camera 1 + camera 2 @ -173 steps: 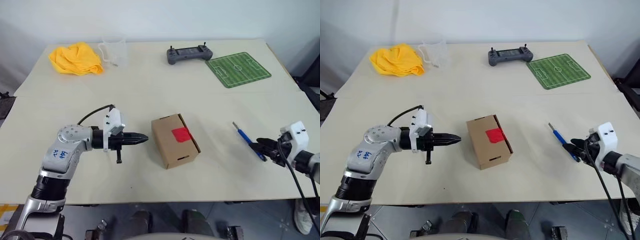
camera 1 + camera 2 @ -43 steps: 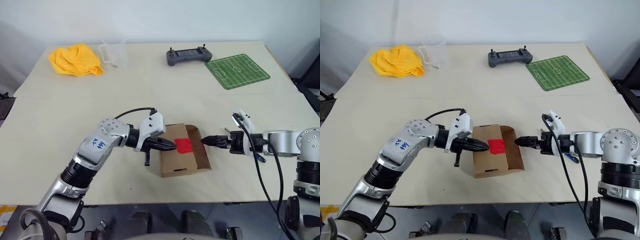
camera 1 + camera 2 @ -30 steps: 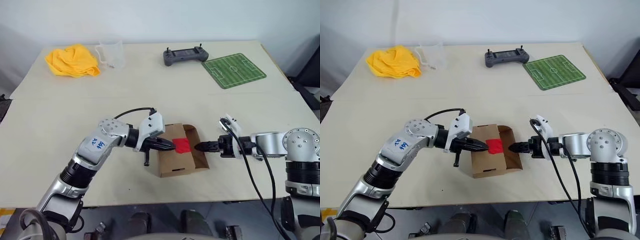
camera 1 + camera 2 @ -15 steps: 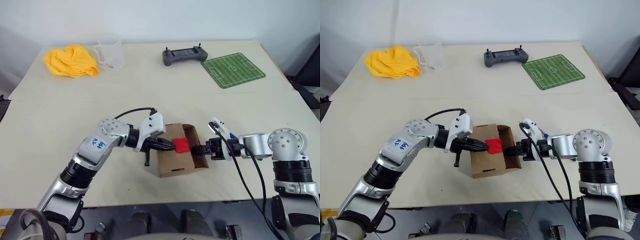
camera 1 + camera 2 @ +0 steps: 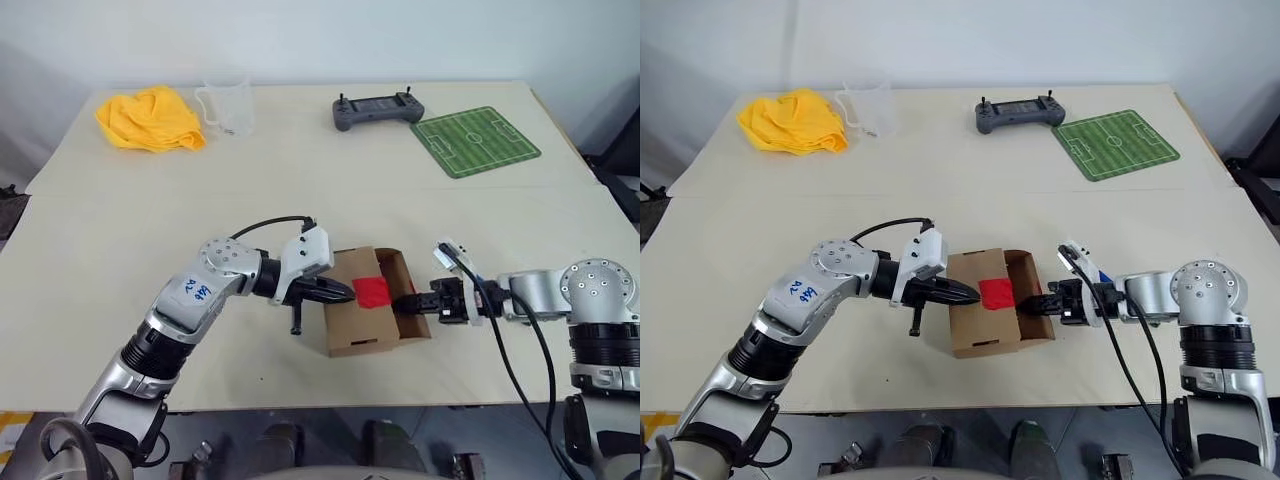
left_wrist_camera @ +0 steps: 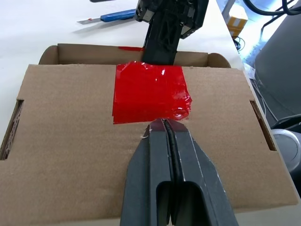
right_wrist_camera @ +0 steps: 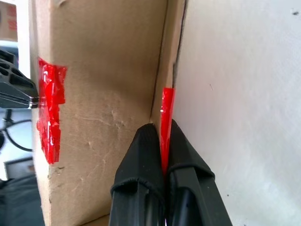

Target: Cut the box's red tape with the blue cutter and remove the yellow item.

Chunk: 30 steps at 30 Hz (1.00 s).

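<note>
Closed since earlier, right gripper (image 7: 161, 136) jaws pinch the red tape (image 7: 166, 113).

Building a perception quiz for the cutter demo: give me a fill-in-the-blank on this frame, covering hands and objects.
1. The left hand, fingers shut, touches the edge of the red tape on top of the ___.
2. The ___ hand is shut on the raised flap of the box.
3. The blue cutter lies on the ___, with neither hand holding it.
4. The clear cup stands beside the yellow ___.

Missing words: box; right; table; cloth.
</note>
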Motion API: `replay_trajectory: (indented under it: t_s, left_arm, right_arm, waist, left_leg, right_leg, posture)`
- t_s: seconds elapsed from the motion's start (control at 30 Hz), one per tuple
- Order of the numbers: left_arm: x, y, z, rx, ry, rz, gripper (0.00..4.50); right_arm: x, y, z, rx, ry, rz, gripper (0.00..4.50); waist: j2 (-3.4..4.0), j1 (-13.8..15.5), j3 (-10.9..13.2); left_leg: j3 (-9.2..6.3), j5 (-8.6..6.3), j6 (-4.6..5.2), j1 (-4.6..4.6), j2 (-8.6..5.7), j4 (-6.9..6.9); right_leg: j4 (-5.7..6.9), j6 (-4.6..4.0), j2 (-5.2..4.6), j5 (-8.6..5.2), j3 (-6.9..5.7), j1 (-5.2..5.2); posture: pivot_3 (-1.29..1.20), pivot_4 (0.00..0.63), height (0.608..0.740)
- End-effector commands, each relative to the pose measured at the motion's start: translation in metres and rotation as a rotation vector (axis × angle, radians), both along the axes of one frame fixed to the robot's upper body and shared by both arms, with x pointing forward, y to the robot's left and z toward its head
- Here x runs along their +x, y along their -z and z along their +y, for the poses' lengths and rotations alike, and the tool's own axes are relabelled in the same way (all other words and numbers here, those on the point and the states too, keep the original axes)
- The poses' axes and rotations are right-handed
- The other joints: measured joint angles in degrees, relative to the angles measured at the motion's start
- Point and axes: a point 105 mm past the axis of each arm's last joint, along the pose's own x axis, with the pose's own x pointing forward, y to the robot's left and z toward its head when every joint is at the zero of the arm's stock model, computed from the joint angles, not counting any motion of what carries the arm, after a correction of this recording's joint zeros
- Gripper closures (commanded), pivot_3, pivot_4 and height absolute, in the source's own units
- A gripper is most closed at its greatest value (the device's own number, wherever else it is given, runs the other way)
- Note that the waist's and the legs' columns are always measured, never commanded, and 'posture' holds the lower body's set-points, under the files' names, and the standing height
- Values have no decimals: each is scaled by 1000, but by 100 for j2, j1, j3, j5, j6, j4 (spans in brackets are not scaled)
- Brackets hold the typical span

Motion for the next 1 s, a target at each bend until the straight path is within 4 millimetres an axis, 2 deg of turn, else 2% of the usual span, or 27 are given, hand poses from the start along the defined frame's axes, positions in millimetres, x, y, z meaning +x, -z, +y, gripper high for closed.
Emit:
replay_trajectory:
  t_s: [0.03,0.3,0.4,0.63,0.73,0.87,0.93,1.0]
  left_arm:
    - [1,20,5,54,-41,58,4500]
    - [4,23,5,51,-74,56,4500]
    - [8,26,2,30,-111,55,4500]
    - [10,30,-8,-19,-138,67,4500]
    - [10,32,-11,-32,-144,75,4500]
    - [7,37,-14,-58,-157,106,4500]
    - [6,39,-17,-67,-162,118,4500]
    - [6,42,-19,-82,-172,131,4500]
  right_arm:
    - [2,-30,-1,89,-4,-89,4489]
    - [0,-55,4,-51,-61,-201,4489]
    - [-1,-75,10,-206,-112,-309,4489]
    - [-5,-95,12,-393,-149,-422,4489]
    - [-4,-101,12,-434,-147,-454,4489]
    - [-7,-113,26,-481,-178,-523,4489]
    - [-12,-104,20,-671,-241,-505,4489]
    - [-12,-107,23,-719,-251,-532,4489]
  waist:
    - [0,8,0]
    - [1,46,1]
    - [8,48,5]
    - [7,65,5]
    - [6,71,5]
    - [6,69,5]
    - [12,71,9]
    - [21,80,10]
  left_leg:
    - [1,0,0,0,0,1]
    - [0,1,0,-1,0,5]
    - [0,1,1,-2,-4,6]
    - [-6,2,5,-6,-10,4]
    - [-9,2,6,-7,-13,5]
    - [-10,3,6,-8,-14,4]
    - [-14,3,6,-8,-14,4]
    - [-14,10,17,-11,-30,-3]
  right_leg:
    - [0,0,0,0,1,0]
    - [-11,0,-1,0,1,1]
    - [-18,2,-5,1,0,2]
    - [-25,3,-11,2,-8,2]
    - [-25,3,-14,2,-12,3]
    - [-26,3,-17,2,-12,2]
    - [-28,3,-17,2,-17,4]
    - [-29,4,-35,2,-17,-1]
  posture:
    - [0,150,740]
    - [0,150,740]
    - [0,150,740]
    - [0,150,740]
    - [0,150,740]
    - [0,150,740]
    - [0,150,740]
    - [0,150,740]
